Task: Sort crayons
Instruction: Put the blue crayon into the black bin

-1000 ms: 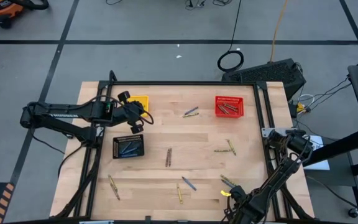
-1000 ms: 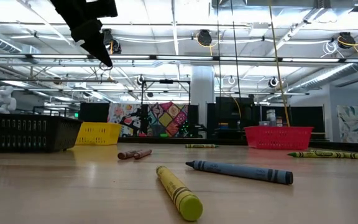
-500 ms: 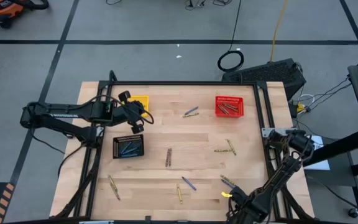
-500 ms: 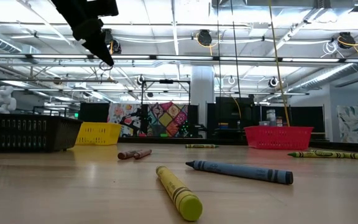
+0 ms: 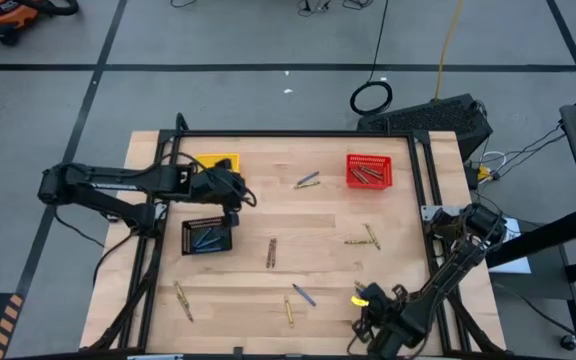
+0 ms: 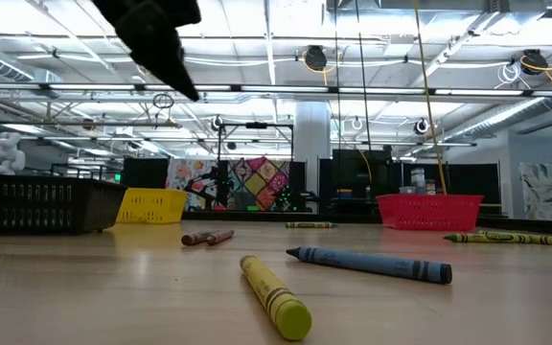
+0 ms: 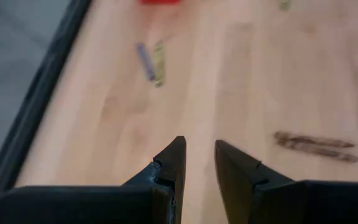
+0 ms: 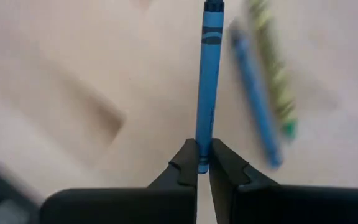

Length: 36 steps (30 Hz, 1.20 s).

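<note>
Clamped between the right gripper's (image 8: 202,163) fingertips we saw a blue crayon (image 8: 207,81), held by its end and pointing straight out ahead of the fingers. In the high view that gripper (image 5: 360,297) sat low at the table's near right corner, its arm folded back from the right edge.

Our left gripper (image 7: 199,155) stood partly open with nothing between its fingers, pointing down over bare wood. From above, the left arm reached in level from the left edge, the gripper (image 5: 240,192) hanging just beside the yellow basket (image 5: 217,160) and above the black basket (image 5: 207,236), which held a few blue crayons.

We found the other crayons scattered on the table (image 5: 328,210): a brown pair (image 5: 271,251) near the middle, a blue and yellow pair (image 5: 307,180) left of the red basket (image 5: 368,171), two yellow-green ones (image 5: 366,238) on the right, one (image 5: 183,300) near the front left, and a yellow (image 5: 289,311) and a blue one (image 5: 304,294) at the front. The red basket held several brown sticks.
</note>
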Each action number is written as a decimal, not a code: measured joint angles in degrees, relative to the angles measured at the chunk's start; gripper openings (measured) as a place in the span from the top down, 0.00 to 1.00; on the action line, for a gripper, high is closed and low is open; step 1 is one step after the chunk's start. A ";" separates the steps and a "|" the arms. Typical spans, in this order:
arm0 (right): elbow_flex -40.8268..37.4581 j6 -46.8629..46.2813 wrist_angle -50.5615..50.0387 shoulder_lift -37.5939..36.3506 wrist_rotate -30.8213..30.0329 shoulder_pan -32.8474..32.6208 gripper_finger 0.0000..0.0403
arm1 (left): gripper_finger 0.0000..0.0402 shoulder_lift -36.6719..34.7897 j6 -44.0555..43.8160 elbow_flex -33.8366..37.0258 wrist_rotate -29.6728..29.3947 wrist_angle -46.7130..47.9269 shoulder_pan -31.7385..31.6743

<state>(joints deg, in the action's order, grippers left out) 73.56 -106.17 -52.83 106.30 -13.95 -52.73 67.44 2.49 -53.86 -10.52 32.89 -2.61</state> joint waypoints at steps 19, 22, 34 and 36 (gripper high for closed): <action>0.11 13.33 -3.43 -1.88 -25.87 12.99 1.00 | 0.79 13.32 2.40 3.97 25.06 -29.61 -0.02; 0.11 16.79 -2.38 -3.28 -29.32 14.87 1.00 | 0.79 15.81 2.24 3.95 30.27 -35.88 0.00; 0.15 39.94 11.64 -8.71 -40.31 19.74 1.00 | 0.79 24.03 -3.34 3.95 37.61 -53.72 0.11; 0.17 44.59 15.18 -8.93 -40.28 20.66 1.00 | 0.79 24.64 -3.62 3.93 39.60 -56.07 0.11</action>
<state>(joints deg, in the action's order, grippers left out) 73.73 -61.58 -37.65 97.37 -54.23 -32.07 92.08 -1.14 -49.93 29.07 -23.18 -2.50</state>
